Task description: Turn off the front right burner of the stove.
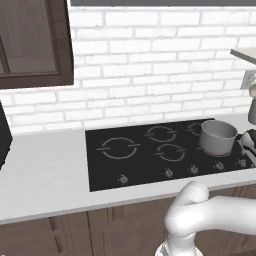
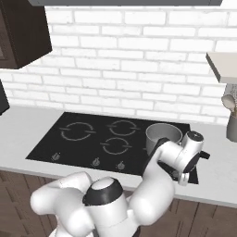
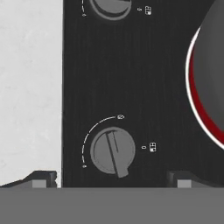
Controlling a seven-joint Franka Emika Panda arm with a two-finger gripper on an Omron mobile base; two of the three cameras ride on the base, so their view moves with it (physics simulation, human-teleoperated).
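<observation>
A: Black glass under the camera: the stove (image 3: 131,78) runs along the grey worktop (image 1: 45,170), and the end effector (image 3: 111,180) hangs right above a round grey knob (image 3: 113,151). Its two dark fingertips (image 3: 43,178) stand wide apart, one on either side of the knob, with nothing between them but air.

B: And the front right burner (image 3: 199,109)?

A: Lit. Its red rim glows at the edge of the hand view, just beside the knob. In the left base view the grey saucepan (image 1: 218,136) sits on it, a pink sliver showing at the pan's foot, at the right end of the stove.

B: Is that the right knob?

A: Likely. It is the one nearest the glowing zone, and its small burner diagram (image 3: 152,147) sits beside a "0" mark. The diagram is too small to read for certain. Another knob (image 3: 109,6) lies farther along the row.

B: How should the turn go?

A: The ridge on the knob points away from the "0". The end effector should come straight down and centred, fingers lined up across the ridge, close firmly, then rotate until the ridge meets the "0". Off-centre, a pad could slip on the round edge.

B: Any hazard?

A: The saucepan is near in the right base view; the wrist (image 2: 185,155) should keep clear of it.
</observation>
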